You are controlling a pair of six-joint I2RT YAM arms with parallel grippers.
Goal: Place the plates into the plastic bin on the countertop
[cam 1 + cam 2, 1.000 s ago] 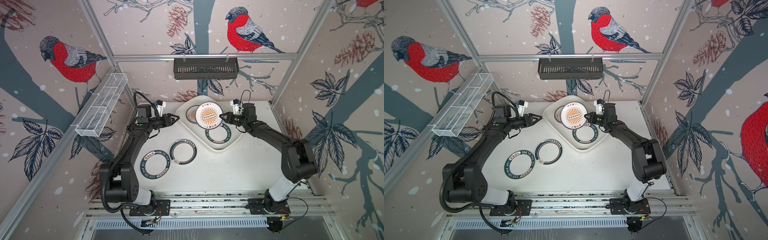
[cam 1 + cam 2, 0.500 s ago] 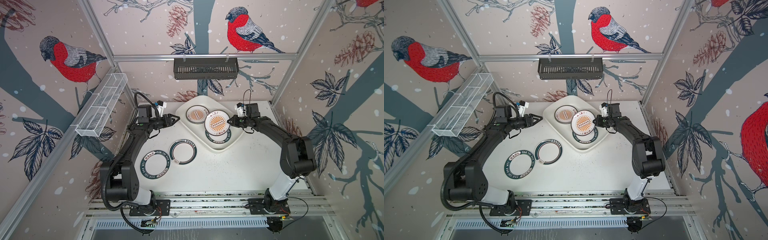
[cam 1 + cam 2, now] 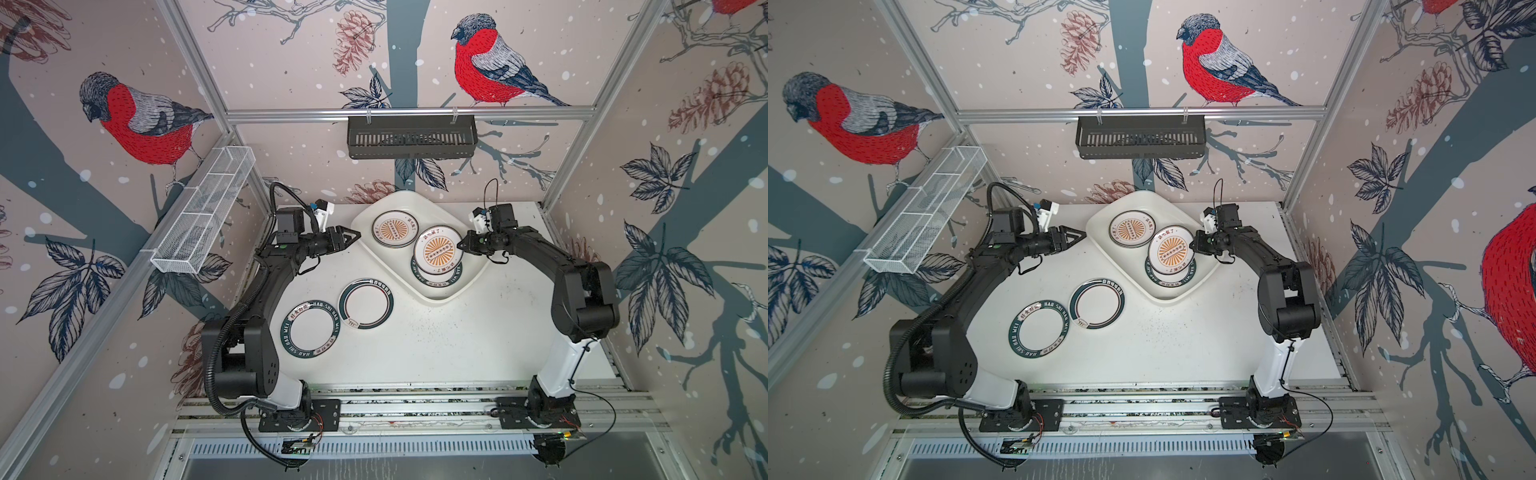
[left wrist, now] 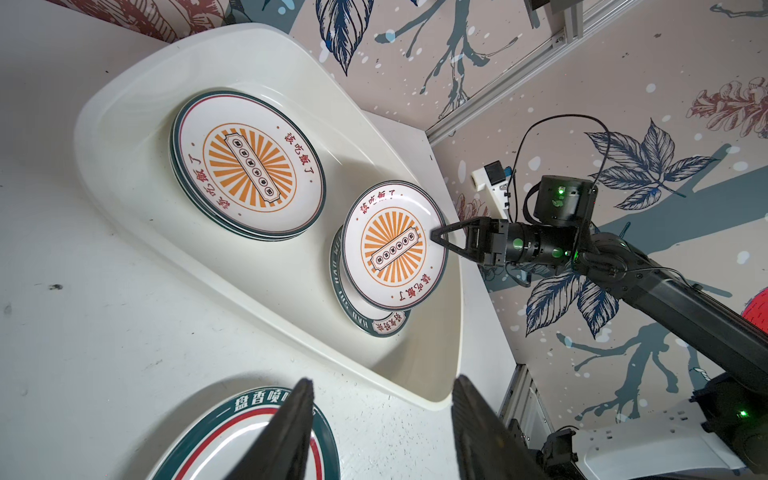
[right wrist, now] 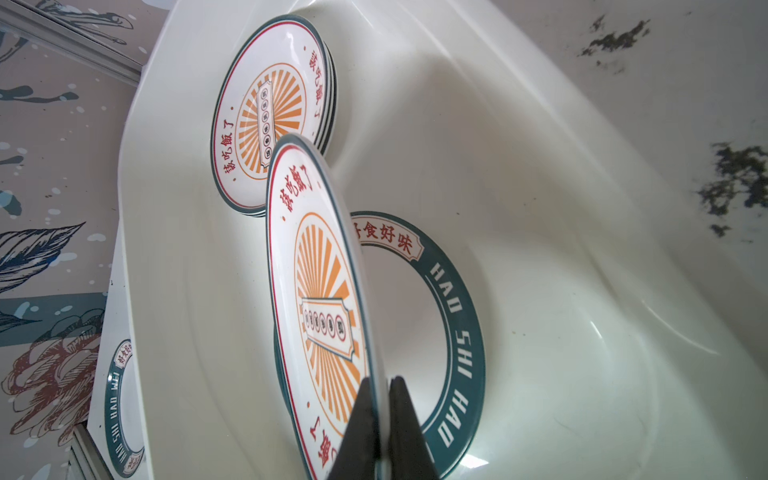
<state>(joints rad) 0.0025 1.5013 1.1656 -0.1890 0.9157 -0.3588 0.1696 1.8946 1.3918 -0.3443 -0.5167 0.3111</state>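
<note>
Right gripper (image 3: 460, 246) clamping rim of round white orange-sunburst plate (image 3: 438, 250). Plate tilting inside glossy white rectangular plastic bin (image 3: 436, 300), over teal-lettered-rim plate (image 3: 437, 283) lying on bin floor. Stack of sunburst plates (image 3: 394, 229) sitting in bin's far part. Left gripper (image 3: 356, 237) hovering just beside bin's left rim, jaws standing apart, gripping nothing. Teal-lettered plate (image 3: 309, 329) and teal-ringed plate (image 3: 365, 303) lying outside bin, near it, on speckled white countertop (image 3: 478, 340).

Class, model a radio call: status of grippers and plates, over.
Right gripper shut on sunburst plate, tilted above teal-rimmed plate in plastic bin. Left gripper open, empty, beside bin. Two plates on countertop. Nothing obstructing.
</note>
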